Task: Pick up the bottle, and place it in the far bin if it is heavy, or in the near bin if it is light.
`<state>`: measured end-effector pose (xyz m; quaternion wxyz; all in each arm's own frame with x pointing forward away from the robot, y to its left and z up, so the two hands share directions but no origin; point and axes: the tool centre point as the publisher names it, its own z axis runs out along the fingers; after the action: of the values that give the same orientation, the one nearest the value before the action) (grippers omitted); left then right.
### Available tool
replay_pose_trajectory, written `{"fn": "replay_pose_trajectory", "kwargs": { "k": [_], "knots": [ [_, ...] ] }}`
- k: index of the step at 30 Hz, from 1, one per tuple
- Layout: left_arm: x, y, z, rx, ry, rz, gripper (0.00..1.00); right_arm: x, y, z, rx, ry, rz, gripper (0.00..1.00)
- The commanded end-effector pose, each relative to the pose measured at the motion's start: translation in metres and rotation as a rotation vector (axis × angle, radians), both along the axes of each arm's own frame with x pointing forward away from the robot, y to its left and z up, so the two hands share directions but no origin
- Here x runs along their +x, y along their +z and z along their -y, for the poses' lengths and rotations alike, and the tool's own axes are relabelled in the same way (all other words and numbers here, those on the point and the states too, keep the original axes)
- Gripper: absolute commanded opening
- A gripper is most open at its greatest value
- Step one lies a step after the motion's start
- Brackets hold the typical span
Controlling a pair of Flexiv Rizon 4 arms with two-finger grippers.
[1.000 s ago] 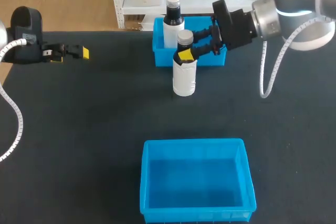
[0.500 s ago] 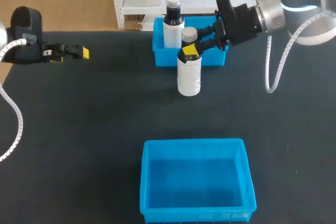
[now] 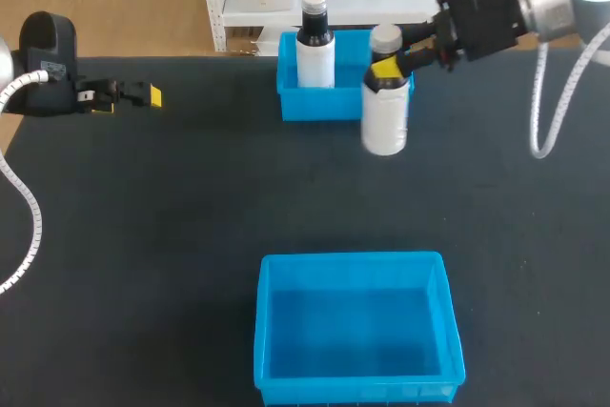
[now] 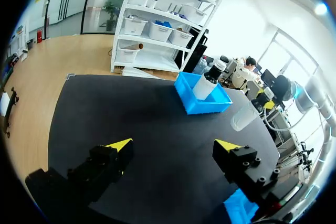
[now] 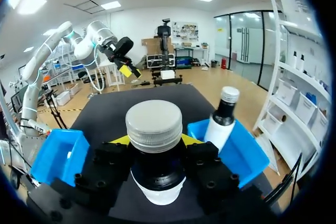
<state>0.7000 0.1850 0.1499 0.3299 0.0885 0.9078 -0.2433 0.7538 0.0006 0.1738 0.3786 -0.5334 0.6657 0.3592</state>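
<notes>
A white bottle (image 3: 385, 119) with a grey cap stands upright in my right gripper (image 3: 386, 71), which is shut on its dark neck just under the cap. It seems raised off the table, at the right front corner of the far blue bin (image 3: 344, 104). In the right wrist view the bottle cap (image 5: 155, 125) fills the space between the yellow tips of the right gripper (image 5: 155, 140). The near blue bin (image 3: 357, 329) is empty. My left gripper (image 3: 143, 95) rests at the far left, and in its own view the left gripper (image 4: 176, 144) is open with nothing in it.
A second white bottle (image 3: 315, 43) with a dark neck stands in the left part of the far bin. The black tabletop (image 3: 191, 197) lies bare between the two bins.
My right gripper has closed on the bottle's neck and carried it to the right and slightly up, from in front of the far bin to its right corner. The left arm has not moved.
</notes>
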Motion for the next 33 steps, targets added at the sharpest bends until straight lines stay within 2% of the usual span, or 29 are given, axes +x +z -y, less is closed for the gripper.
{"fn": "replay_pose_trajectory", "kwargs": {
  "k": [1,4,9,15,24,33],
  "knots": [
    [0.000,0.000,0.000,0.000,0.000,0.000,1.00,-0.004,0.016,0.043,-0.007,-0.080,0.011,0.00],
    [0.000,0.000,0.000,0.000,0.000,0.000,1.00,-0.004,0.024,0.073,-0.010,-0.121,0.007,0.00],
    [0.000,0.000,0.000,0.000,0.000,0.000,1.00,-0.017,0.038,0.116,-0.023,-0.168,-0.005,0.00],
    [0.000,0.000,0.000,0.000,0.000,0.000,1.00,-0.037,0.056,0.146,-0.014,-0.206,-0.016,0.00],
    [0.000,0.000,0.000,0.000,0.000,0.000,1.00,-0.078,0.083,0.155,0.007,-0.214,-0.005,0.00],
    [0.000,0.000,0.000,0.000,0.000,0.000,1.00,-0.130,0.097,0.132,0.019,-0.121,-0.007,0.00]
  ]
}}
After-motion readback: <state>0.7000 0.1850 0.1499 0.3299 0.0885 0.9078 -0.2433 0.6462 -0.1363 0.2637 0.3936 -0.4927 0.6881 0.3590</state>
